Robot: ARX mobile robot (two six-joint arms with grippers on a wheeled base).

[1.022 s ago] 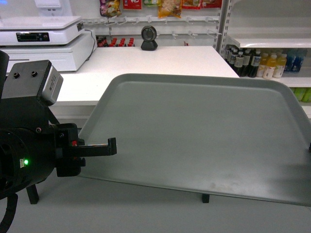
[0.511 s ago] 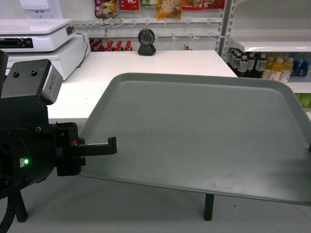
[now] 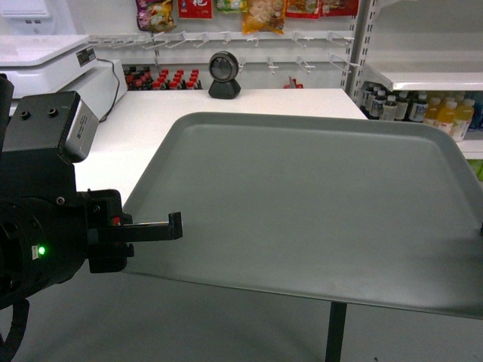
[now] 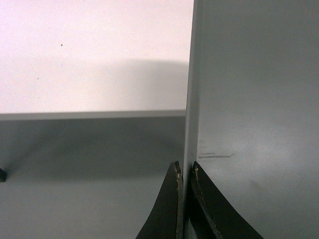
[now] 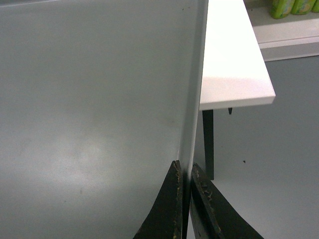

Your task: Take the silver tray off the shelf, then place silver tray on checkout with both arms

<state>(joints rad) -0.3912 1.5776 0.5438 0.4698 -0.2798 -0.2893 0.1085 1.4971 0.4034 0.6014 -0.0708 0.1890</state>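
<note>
Silver tray is airborne, level, near edge of the checkout worktop, not yet over it. Left gripper and right gripper jaws pinch opposite rims, keeping it flat.

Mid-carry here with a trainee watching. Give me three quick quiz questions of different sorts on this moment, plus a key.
1. True or false: the tray already rests flat on the counter.
2. What does the left gripper clamp? A) the tray's edge B) a bottle C) nothing
3. Fill in: in the right wrist view, the right gripper is shut on the tray's ____.

Key: 1. False; it is held in the air, short of the counter. 2. A. 3. edge (rim).
</note>
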